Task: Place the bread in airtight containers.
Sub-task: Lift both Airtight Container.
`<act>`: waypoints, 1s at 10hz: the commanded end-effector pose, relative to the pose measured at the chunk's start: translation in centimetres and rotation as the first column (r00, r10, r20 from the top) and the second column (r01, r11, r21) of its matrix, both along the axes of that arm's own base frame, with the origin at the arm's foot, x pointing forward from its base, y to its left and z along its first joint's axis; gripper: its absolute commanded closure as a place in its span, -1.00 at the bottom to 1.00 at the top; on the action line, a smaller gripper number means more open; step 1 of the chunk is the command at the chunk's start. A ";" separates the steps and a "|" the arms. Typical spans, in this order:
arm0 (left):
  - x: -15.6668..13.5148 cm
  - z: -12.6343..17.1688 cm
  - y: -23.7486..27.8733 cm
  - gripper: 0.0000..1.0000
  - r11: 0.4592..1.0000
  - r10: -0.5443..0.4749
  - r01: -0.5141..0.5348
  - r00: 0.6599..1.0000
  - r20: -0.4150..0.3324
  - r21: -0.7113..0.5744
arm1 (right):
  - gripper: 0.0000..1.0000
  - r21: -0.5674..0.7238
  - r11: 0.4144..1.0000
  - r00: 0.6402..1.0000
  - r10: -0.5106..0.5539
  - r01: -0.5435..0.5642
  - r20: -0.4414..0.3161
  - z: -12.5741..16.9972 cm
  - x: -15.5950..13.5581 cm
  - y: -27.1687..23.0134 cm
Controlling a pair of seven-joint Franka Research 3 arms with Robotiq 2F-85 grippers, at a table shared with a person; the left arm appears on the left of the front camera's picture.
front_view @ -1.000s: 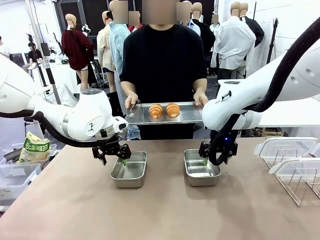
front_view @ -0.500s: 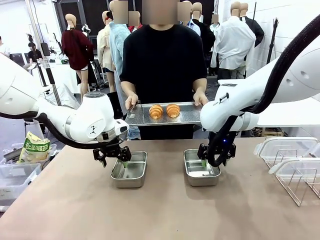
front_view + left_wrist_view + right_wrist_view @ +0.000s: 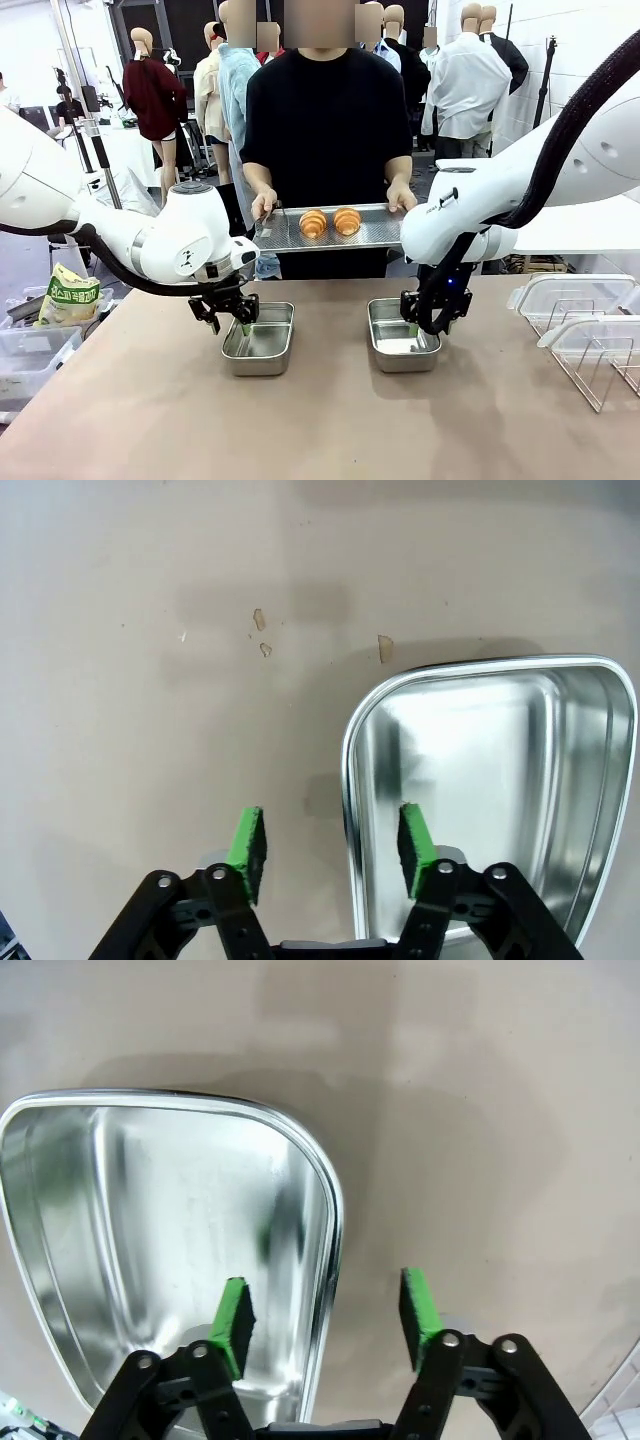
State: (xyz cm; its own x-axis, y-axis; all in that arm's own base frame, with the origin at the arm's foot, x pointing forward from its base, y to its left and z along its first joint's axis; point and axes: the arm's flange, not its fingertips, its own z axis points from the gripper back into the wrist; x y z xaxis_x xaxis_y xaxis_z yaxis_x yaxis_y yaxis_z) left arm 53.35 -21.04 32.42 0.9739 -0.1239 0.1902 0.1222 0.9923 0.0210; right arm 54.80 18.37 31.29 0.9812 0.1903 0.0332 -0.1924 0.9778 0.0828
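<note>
Tan-brown tabletop [image 3: 320, 430] spread across foreground, matte, evenly lit, shadows soft. Few small chips [image 3: 262, 635] marked its surface in left wrist view. White wall [image 3: 585, 40] rose at right, black stand [image 3: 545, 75] leaning against it. Dark panels [image 3: 190, 20] ran across back. White-draped table [image 3: 125, 150] stood far left. Yellow-green printed bag [image 3: 68, 297] lay on clear bins [image 3: 30, 350] beside tabletop's left edge. Clear plastic tubs [image 3: 580, 310] sat at its right edge, white worktop [image 3: 585, 235] behind them. Light bright, diffuse.

Left hand [image 3: 330, 845], right hand [image 3: 325, 1322]: both narrower.
</note>
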 end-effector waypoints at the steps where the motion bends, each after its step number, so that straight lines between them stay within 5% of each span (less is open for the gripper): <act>1: 0.1 -0.4 -0.1 0.90 0.999 0.007 -0.007 1.000 0.013 0.034 | 0.48 -0.029 1.000 1.000 -0.008 0.007 -0.020 -0.3 0.4 -0.1; 3: 0.0 -0.9 0.3 1.00 0.999 0.015 -0.015 1.000 0.009 0.029 | 1.00 -0.034 0.999 1.000 -0.006 0.005 -0.028 -0.5 0.3 -0.1; 10: -0.3 -0.5 0.9 1.00 0.999 0.028 -0.027 0.999 -0.018 0.029 | 1.00 -0.025 0.999 0.998 -0.028 0.027 -0.048 -0.2 0.0 -0.3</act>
